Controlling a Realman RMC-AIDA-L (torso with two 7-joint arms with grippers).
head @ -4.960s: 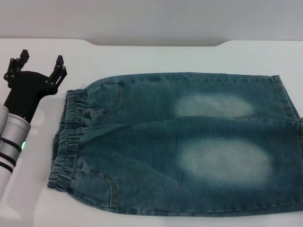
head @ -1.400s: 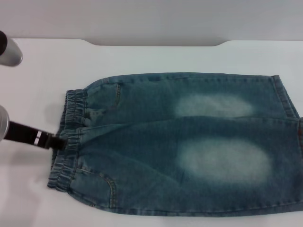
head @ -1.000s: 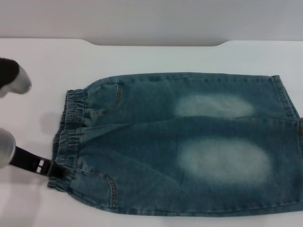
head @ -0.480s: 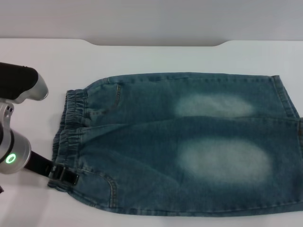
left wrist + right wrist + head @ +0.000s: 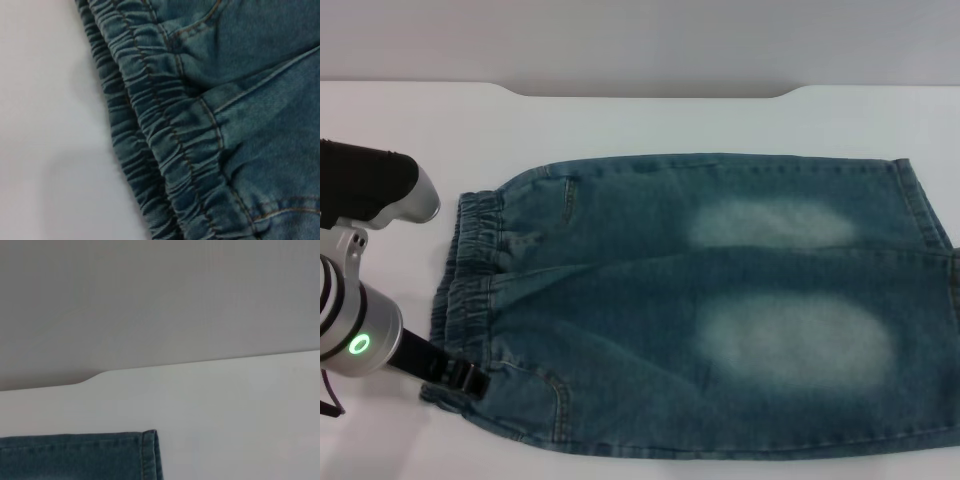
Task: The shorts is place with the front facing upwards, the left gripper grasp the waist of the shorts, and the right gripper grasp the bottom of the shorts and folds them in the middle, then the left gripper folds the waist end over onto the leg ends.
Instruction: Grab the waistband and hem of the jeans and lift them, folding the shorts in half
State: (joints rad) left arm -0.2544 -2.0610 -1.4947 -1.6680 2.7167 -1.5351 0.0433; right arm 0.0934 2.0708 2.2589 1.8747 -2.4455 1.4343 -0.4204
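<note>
Jaws of the left gripper (image 5: 466, 378) sit right at the near corner of the waistband, black tips touching the gathered denim, but whether they are spread, pressed together or pinching cloth cannot be told. The right gripper shows in no picture.

The shorts (image 5: 720, 300) lie flat on the white table (image 5: 650, 125), front up, waist toward the robot's left and legs running out to its right. They are blue-green denim with two pale, faded oval patches on the legs. The waistband (image 5: 470, 270) is a thick puckered elastic band, ridged with close folds; beside it curve orange-stitched pocket seams. At the far end from the waistband, the leg hem (image 5: 910, 205) is a straight, smooth stitched edge, and part of it runs out of the head view.

From the left wrist, the waistband (image 5: 165, 145) fills the view close up: two stacked layers of gathers, a line of stitching along them, twill weave in the cloth, and bare table (image 5: 45, 125) beside it. From the right wrist, only one hemmed corner of the shorts (image 5: 100, 455) shows, with the table's far edge (image 5: 200, 362) and a grey wall beyond.

The left arm (image 5: 360, 335) reaches in low beside the waistband, silver wrist with black bands and a green light.
</note>
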